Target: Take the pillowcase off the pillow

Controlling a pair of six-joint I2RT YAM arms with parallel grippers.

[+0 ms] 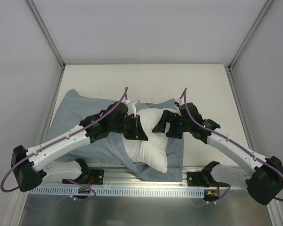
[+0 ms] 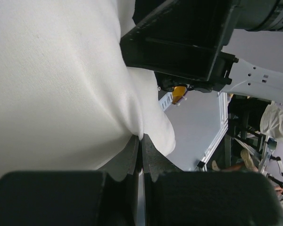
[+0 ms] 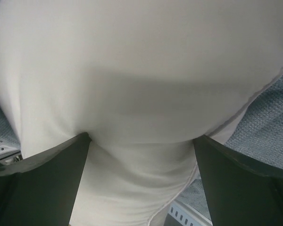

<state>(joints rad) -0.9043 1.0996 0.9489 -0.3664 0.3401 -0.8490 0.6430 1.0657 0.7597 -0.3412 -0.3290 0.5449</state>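
The white pillow lies at the table's middle, half out of the blue-grey pillowcase, which spreads to the left and runs under it. My left gripper is shut, pinching a fold of the pillow's white fabric between its fingertips. My right gripper is open wide and presses against the pillow, one finger on each side of a bulge. Grey pillowcase cloth shows at the right edge of the right wrist view.
A metal rail with the arm bases runs along the near edge. White walls with metal posts enclose the table on three sides. The right gripper's black body hangs close beside the left gripper.
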